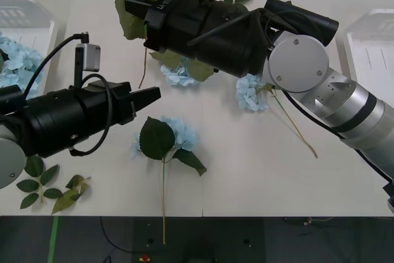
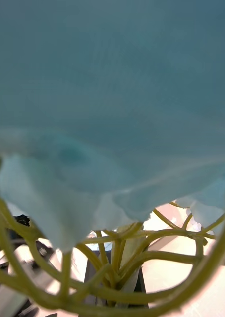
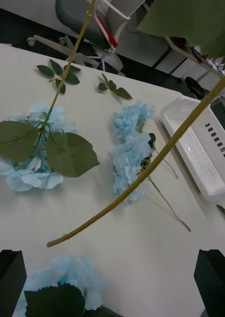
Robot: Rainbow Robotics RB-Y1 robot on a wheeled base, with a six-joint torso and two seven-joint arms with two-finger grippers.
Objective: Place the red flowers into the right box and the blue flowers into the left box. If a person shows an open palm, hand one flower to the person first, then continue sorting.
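Your right gripper [image 1: 138, 5], closest to the lens, seems clenched on a blue flower [image 2: 112, 99], its stalk [image 3: 142, 173] hanging free, probably lifted for the left box [image 1: 24, 20]. Your left gripper [image 1: 148, 97] hovers released over another of the blue flowers [image 1: 169, 137] on the table [image 1: 246, 170]. The right box [image 1: 375, 47] waits at the far edge.

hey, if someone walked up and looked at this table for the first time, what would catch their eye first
Probably the right gripper, reaching across the table's far side with a blue flower pressed right against its wrist camera. Next, the open left gripper, hovering beside a loose blue flower mid-table.
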